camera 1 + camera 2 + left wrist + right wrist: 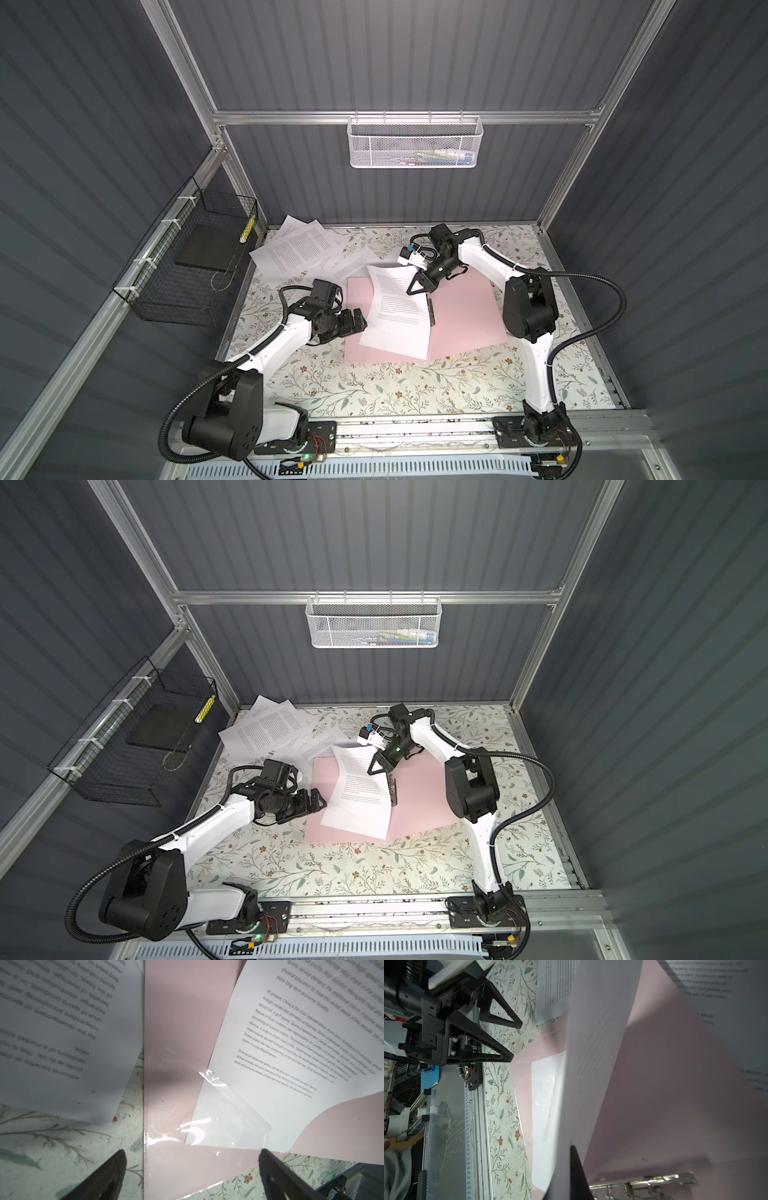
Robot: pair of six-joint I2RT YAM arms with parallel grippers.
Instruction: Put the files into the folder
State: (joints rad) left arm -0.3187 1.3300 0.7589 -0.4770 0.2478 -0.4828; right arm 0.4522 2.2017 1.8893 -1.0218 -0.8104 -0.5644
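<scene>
The pale pink folder lies open on the floral table, its metal clip along the spine. One white printed sheet rests over the folder's left half. My right gripper is shut on that sheet's far right corner, lifting and curling it. My left gripper stands open at the folder's left edge, nothing between its fingers. The sheet's near corner sits under a clear corner pocket. More files lie fanned at the back left.
A black wire basket on the left wall holds a dark flat slab. A white mesh basket hangs on the back rail. One loose sheet lies just left of the folder. Bare floral table lies in front.
</scene>
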